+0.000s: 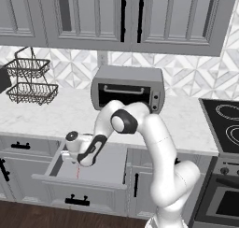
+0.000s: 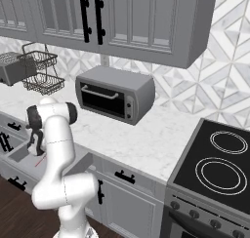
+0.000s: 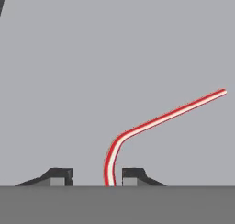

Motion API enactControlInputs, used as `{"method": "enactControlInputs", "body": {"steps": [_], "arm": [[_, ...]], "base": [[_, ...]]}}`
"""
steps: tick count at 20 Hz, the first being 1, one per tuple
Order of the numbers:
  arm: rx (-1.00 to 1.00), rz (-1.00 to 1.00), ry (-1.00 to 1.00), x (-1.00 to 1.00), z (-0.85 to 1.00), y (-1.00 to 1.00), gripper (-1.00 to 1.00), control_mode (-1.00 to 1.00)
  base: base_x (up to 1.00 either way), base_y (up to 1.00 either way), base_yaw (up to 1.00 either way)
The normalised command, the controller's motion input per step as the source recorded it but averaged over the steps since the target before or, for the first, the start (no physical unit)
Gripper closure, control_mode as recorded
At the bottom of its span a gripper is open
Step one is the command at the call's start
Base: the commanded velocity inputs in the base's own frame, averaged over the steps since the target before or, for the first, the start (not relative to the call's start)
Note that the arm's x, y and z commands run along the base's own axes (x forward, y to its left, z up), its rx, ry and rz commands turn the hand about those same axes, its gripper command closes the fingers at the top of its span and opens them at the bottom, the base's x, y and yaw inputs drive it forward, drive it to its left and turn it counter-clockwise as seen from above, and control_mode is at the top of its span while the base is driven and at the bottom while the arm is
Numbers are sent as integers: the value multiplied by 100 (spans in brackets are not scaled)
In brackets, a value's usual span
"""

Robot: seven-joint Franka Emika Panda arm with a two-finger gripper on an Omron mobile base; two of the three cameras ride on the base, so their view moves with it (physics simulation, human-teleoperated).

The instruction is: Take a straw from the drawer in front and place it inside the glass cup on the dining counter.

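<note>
A thin red straw [image 3: 156, 122] is lying on the floor of the open drawer [image 1: 112, 162], running between the gripper [image 3: 96, 176] fingers, which are standing apart and not yet clamping it. Grasping, lifting and carrying it to the cup are all remaining.

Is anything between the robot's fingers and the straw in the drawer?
Nothing visible. The gripper is down in the open drawer, and the straw already lies between its fingers, nearer one of them, with bare drawer floor around it.
</note>
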Motion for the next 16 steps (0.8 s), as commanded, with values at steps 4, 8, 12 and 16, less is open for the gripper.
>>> {"method": "enactControlInputs", "body": {"steps": [4,8,12,16], "arm": [[0,0,-7,-90,-100,-1,100,-100],[7,0,0,-55,-96,-10,100,-100],[20,0,0,-81,-99,-89,100,-100],[19,0,0,-98,-93,-86,100,-100]], "base": [[0,0,0],[0,0,0],[0,0,0],[0,0,0]]}}
